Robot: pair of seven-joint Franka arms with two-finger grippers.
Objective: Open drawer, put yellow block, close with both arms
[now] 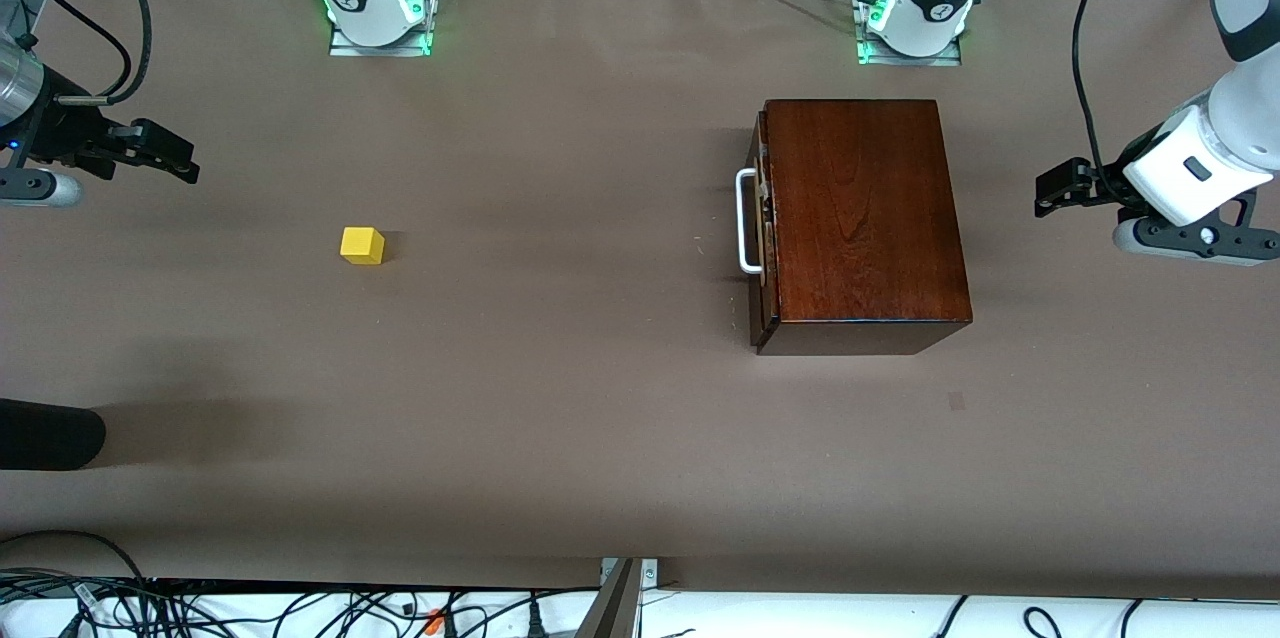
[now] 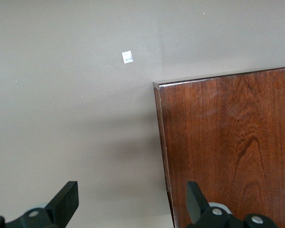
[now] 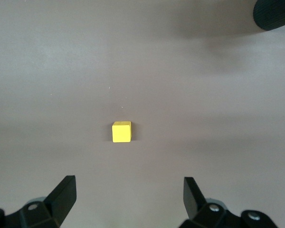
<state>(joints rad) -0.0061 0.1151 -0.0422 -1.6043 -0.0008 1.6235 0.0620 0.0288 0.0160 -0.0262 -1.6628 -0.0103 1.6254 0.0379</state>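
Observation:
The dark mahogany box (image 1: 865, 218) sits toward the left arm's end of the table. Its drawer is shut, with the white U-shaped handle (image 1: 745, 221) facing the table's middle. The yellow block (image 1: 362, 245) lies on the table toward the right arm's end. My right gripper (image 1: 183, 162) is open and empty, up in the air at that end; in the right wrist view the block (image 3: 121, 131) lies ahead of the open gripper (image 3: 129, 194). My left gripper (image 1: 1047, 197) is open and empty, up beside the box; the left wrist view shows the gripper (image 2: 133, 199) over the box's corner (image 2: 228, 142).
A black rounded object (image 1: 50, 433) juts in at the right arm's end, nearer the front camera than the block; it also shows in the right wrist view (image 3: 275, 14). A small pale mark (image 1: 956, 401) is on the brown table (image 1: 560, 398) near the box.

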